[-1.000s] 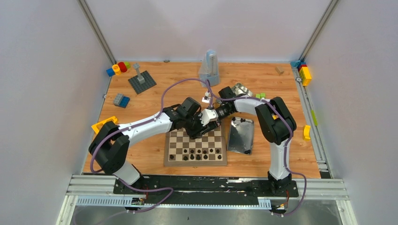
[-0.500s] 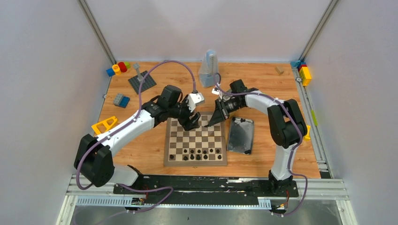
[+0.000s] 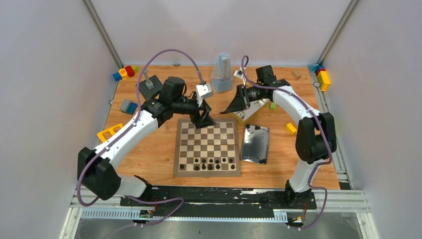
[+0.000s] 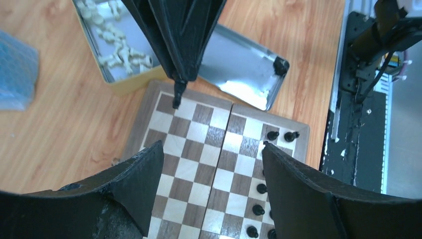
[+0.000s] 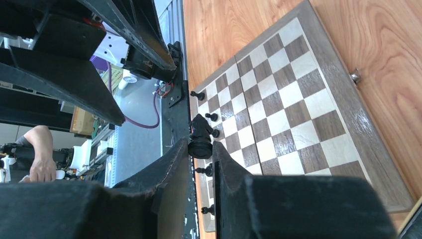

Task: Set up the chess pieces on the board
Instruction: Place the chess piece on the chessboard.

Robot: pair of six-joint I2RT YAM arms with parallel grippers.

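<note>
The board (image 3: 206, 144) lies at the table's middle, with several black chess pieces (image 3: 206, 163) on its two near rows. My left gripper (image 3: 205, 119) hovers over the board's far edge, open and empty (image 4: 213, 149), with bare squares (image 4: 189, 149) between its fingers. My right gripper (image 3: 230, 109) hangs just beyond the far right corner, shut on a black chess piece (image 5: 200, 134). That piece (image 4: 176, 94) points down from its tips in the left wrist view. An open tin (image 4: 119, 74) beyond the board holds several white pieces (image 4: 119, 50).
A shiny tin lid (image 3: 255, 143) lies right of the board. A clear blue-grey container (image 3: 221, 72) stands at the back. The dark studded plate (image 3: 149, 87) and toy blocks (image 3: 124, 72) are at the back left. More blocks (image 3: 323, 77) lie along the right side.
The two grippers, close together over the board's far side a second ago, have risen. The left one opened and moved back; the right one swung back right with the black piece.
</note>
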